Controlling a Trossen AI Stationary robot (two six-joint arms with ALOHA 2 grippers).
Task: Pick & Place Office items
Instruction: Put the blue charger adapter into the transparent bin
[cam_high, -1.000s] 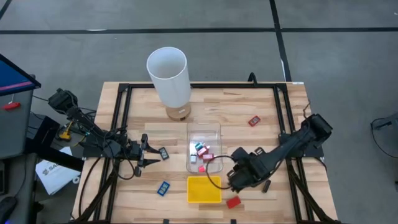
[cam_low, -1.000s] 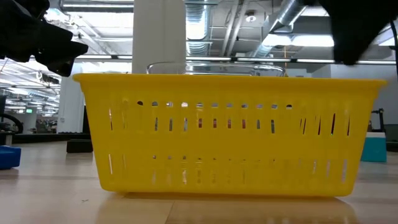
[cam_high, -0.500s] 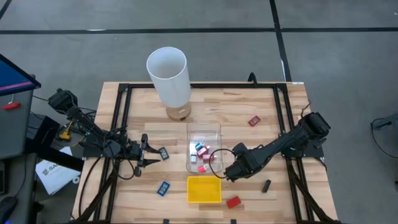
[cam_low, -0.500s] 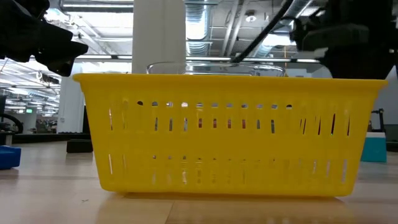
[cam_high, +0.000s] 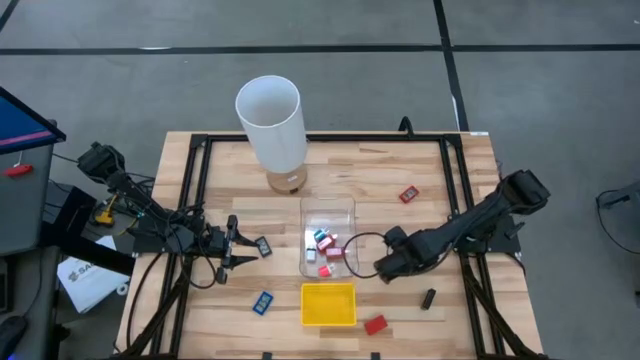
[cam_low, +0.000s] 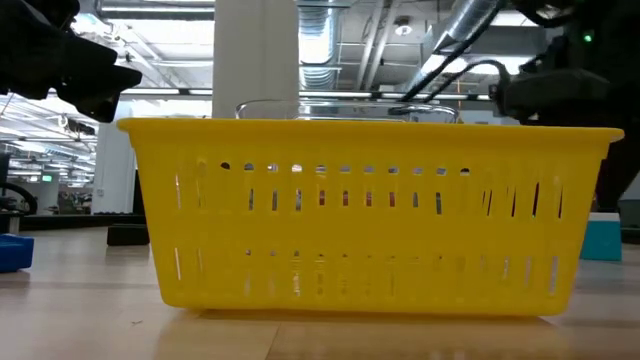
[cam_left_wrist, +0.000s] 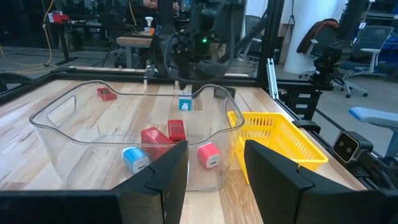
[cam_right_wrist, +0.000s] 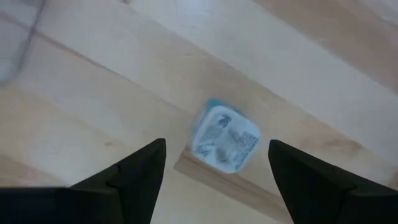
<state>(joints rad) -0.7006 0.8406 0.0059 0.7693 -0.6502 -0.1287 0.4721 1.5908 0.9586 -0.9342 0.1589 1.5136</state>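
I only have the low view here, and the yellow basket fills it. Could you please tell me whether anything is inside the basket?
Observer: No. Seen from above, the yellow basket is empty.
Operator: Thank you. Where is the right gripper?
Observer: The right gripper is just right of the clear bin, open above a white-and-blue piece lying on the table.
Operator: Does the bin hold anything?
Observer: Yes, several pieces, among them a red piece and a pink piece.
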